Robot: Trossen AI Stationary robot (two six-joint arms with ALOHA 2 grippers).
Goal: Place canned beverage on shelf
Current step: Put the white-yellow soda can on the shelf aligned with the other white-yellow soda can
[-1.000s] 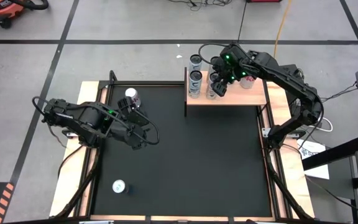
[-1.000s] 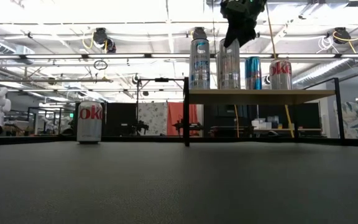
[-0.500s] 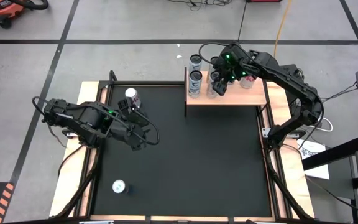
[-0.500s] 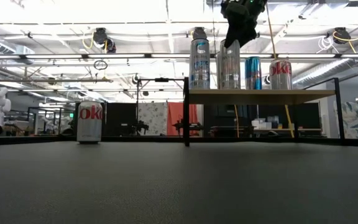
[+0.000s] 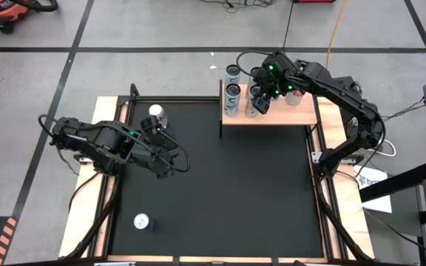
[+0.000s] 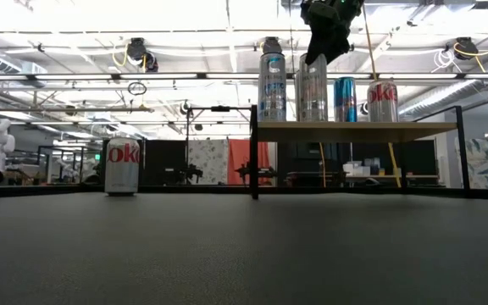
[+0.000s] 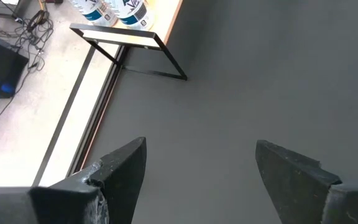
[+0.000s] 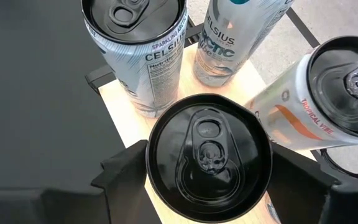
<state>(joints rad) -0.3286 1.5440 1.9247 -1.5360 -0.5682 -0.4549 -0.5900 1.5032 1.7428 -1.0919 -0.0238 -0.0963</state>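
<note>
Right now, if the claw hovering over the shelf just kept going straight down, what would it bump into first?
Most likely the black-topped can directly under the right tool; its open fingers stand on either side of that can on the shelf.

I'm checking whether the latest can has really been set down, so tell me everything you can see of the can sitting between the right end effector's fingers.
The can is tall and slim, silvery and metallic, with a dark glossy lid and an unopened pull tab. It stands upright on the light-wood shelf, near the front edge, beside two Celsius cans. The right end effector sits above it, fingers spread on either side of the top; no squeeze shows.
</note>
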